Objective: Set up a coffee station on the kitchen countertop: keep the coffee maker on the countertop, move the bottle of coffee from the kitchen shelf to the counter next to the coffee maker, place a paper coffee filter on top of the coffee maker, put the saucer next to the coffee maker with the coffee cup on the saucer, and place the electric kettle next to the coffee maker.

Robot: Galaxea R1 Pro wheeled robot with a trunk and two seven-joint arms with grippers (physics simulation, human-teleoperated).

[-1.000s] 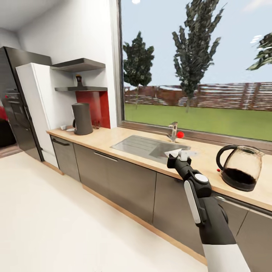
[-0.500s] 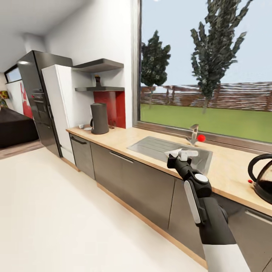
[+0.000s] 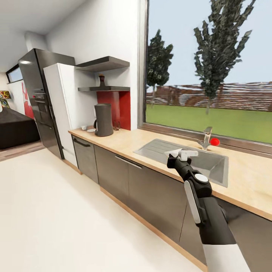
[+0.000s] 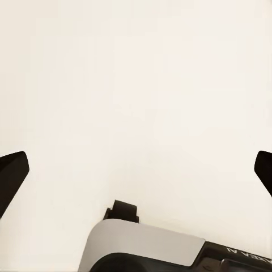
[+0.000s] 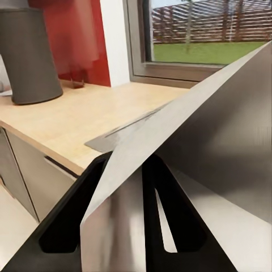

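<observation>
My right gripper point(image 3: 183, 155) is held up in front of the sink and is shut on the paper coffee filter point(image 3: 173, 152), a white folded sheet that looms large in the right wrist view point(image 5: 215, 130). The coffee maker point(image 3: 103, 120) point(image 5: 28, 56), tall and dark, stands at the far left end of the kitchen countertop point(image 3: 124, 141). Beside it lie the saucer point(image 3: 91, 130) and the tiny coffee cup point(image 3: 84, 127). The bottle of coffee point(image 3: 101, 80) stands on the kitchen shelf point(image 3: 102, 88) above. My left gripper point(image 4: 136, 175) is open over bare floor. The electric kettle is out of view.
A steel sink point(image 3: 189, 160) with a tap point(image 3: 206, 138) and a red ball point(image 3: 214, 141) lies under the big window. A thicker dark board point(image 3: 102, 63) hangs above the shelf. A white fridge point(image 3: 62, 109) and black oven column point(image 3: 37, 98) stand at the left. Pale open floor point(image 3: 75, 226) spreads before the cabinets.
The camera has swung, so the counter slid right in the picture and the electric kettle left it at the right. The right arm still holds the filter in the same pose.
</observation>
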